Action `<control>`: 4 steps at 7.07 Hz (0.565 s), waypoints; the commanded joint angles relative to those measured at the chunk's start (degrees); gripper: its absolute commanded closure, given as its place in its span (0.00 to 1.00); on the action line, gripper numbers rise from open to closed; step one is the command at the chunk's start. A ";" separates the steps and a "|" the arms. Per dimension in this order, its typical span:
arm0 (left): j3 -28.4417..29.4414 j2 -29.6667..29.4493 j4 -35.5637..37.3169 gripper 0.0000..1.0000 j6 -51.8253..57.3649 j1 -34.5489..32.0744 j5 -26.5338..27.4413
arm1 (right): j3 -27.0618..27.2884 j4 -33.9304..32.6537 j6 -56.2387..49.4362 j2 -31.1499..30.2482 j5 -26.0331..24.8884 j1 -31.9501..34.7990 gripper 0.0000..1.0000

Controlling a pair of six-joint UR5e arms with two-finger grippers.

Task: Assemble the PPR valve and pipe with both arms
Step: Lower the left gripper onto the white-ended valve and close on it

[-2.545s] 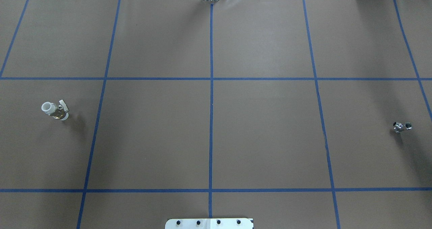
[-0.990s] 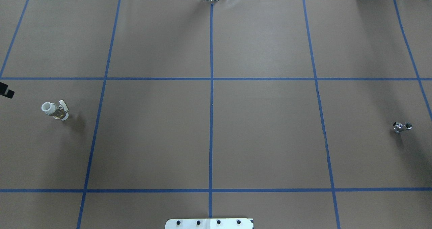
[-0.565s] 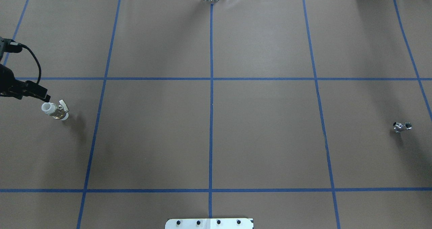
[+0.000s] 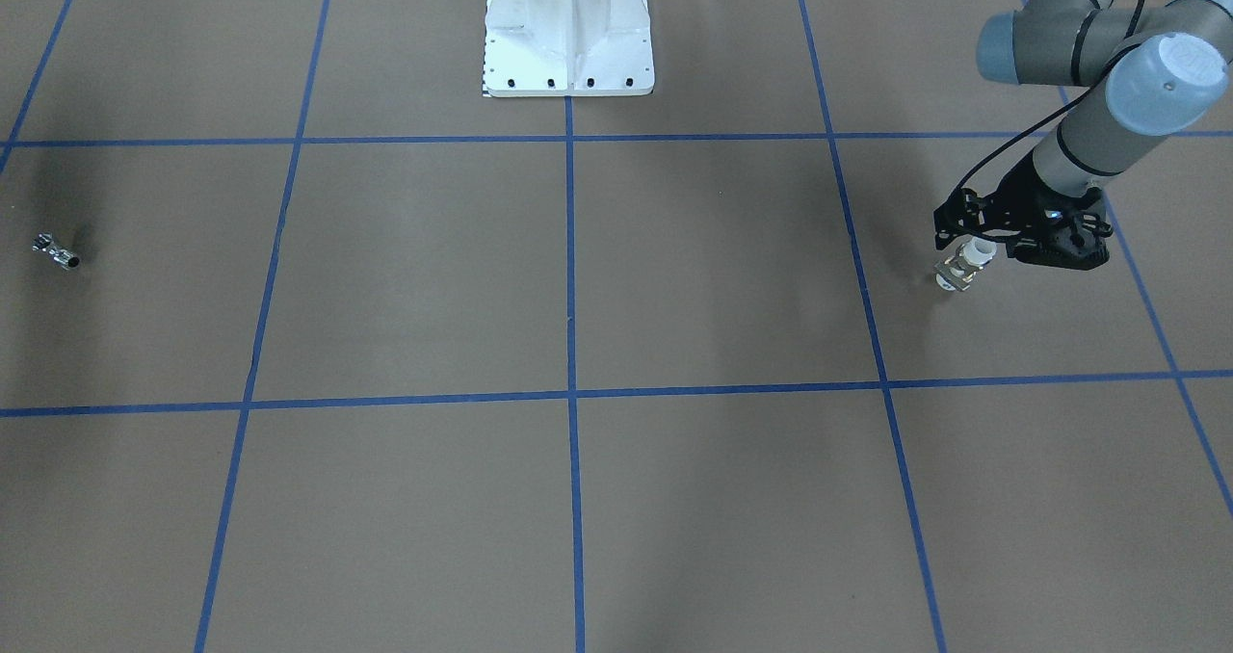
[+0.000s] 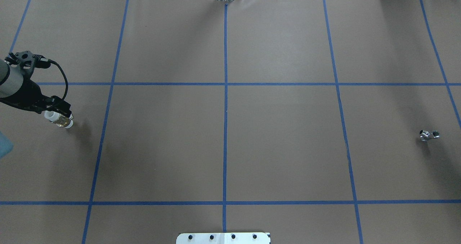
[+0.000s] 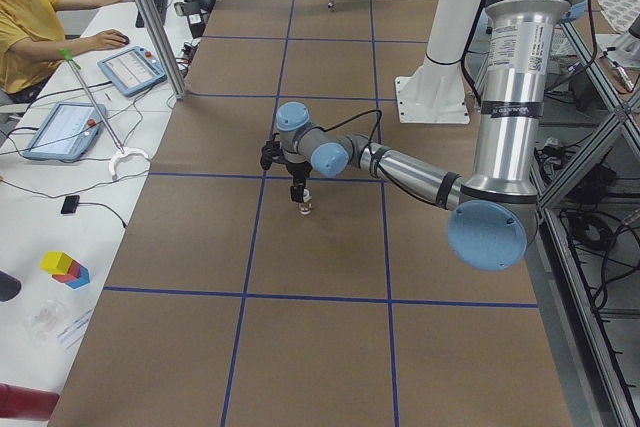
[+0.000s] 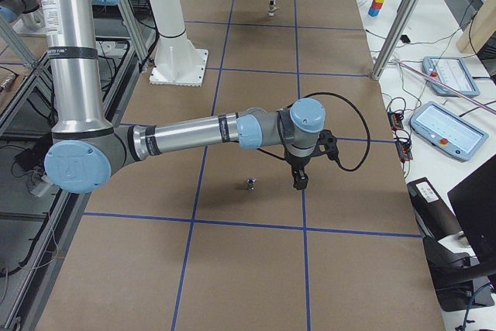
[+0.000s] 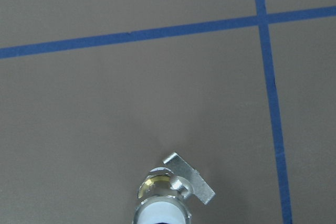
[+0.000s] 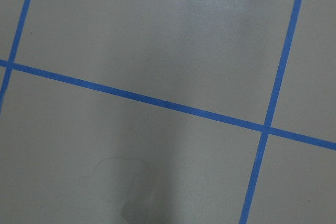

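Note:
The PPR valve [image 5: 61,120] stands on the brown table at the far left, white collar up, flat tab to one side. It also shows in the front view [image 4: 957,273], the left side view [image 6: 303,207] and at the bottom edge of the left wrist view [image 8: 169,198]. My left gripper [image 5: 57,109] [image 4: 966,242] hangs right over it, jaws apart on either side of the collar. The chrome pipe [image 5: 428,134] [image 4: 55,251] [image 7: 249,184] lies at the far right. My right gripper [image 7: 299,182] hovers beside it, apart; I cannot tell if it is open.
The white pedestal [image 4: 568,37] stands at the table's near middle edge. Blue tape lines [image 5: 225,111] split the brown table into squares. An operator [image 6: 30,22] sits beyond the far edge by tablets and aluminium posts [image 6: 150,17].
My left arm has come in from the left edge and moved right, down over the valve. The valve and the pipe have not moved.

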 commanded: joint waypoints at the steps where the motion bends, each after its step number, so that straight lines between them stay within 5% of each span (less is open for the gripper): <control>1: 3.35 -0.61 -2.49 0.00 0.16 0.80 0.04 | -0.05 0.00 0.00 0.09 0.00 -0.14 0.00; 4: 3.63 -0.35 -2.42 0.06 0.16 1.06 -0.22 | -0.14 0.00 0.00 0.09 0.00 -0.22 0.00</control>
